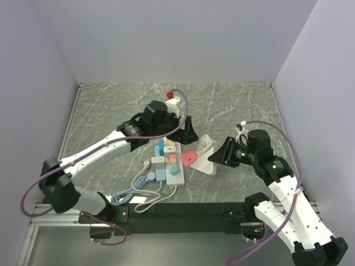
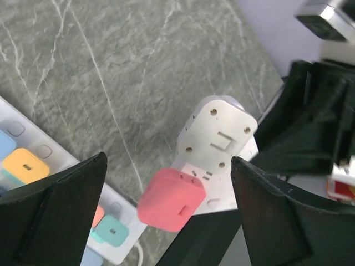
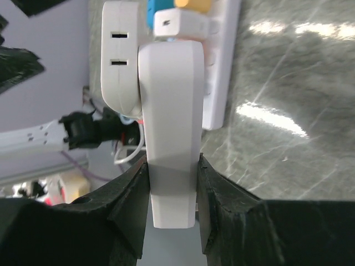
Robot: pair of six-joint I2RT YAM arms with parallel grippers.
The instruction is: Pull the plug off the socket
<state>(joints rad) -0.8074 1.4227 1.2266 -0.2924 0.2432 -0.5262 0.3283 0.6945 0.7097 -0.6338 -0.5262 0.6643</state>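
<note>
At the bottom of the top view, near the arm bases, a loose bundle of cables (image 1: 136, 193) in pale blue and white curls across the grey marbled table (image 1: 233, 105). They lead up to the long power strip (image 1: 177, 178).

At the lower right of that view, the right gripper (image 1: 214, 160) is closed partway on the end of a short socket bar (image 1: 207, 165). In the right wrist view, one finger presses the face that carries the plugs and the other presses the back, so the bar is pinched across its thickness. The bar looks tilted rather than flat on the table. Two things are plugged into it. A pink plug (image 1: 190, 157) sits at the end away from the gripper, and a white adapter (image 1: 205, 143) sits just beside it, closer to the fingers.

The long power strip lies flat left of centre in the top view, running up and down the frame. Its middle is just left of the pink plug. A row of coloured plugs (image 1: 172, 159) in blue, orange, teal and coral fills it.

Farther up, near the middle of the top view, the left gripper (image 2: 169, 160) hangs above the short bar with its jaws spread wide and nothing between them. In its own camera, the pink plug and the white adapter show in the gap between its two black fingers (image 2: 55, 216). The long strip's edge is at the lower left of that frame.
</note>
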